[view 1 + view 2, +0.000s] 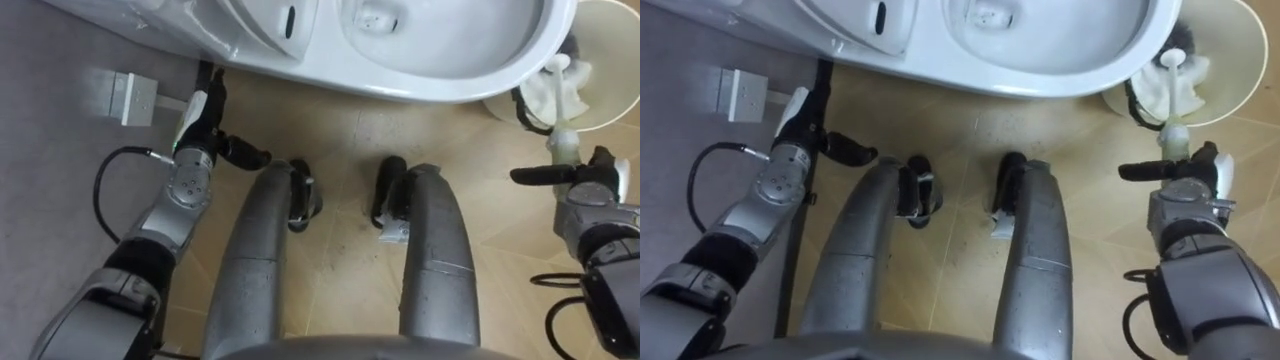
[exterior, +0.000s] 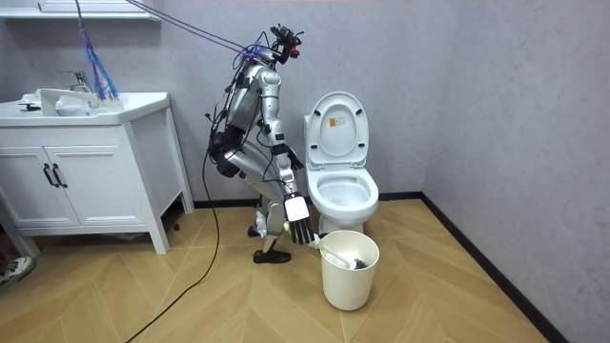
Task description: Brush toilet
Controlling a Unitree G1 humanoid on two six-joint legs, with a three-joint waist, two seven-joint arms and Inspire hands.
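Left eye view: a white toilet brush with a fluffy head lies in the pale bucket right of the toilet, its handle end pointing near. The right robot hand hovers just by that end, fingers straight. The left robot hand hangs open at the toilet's left.
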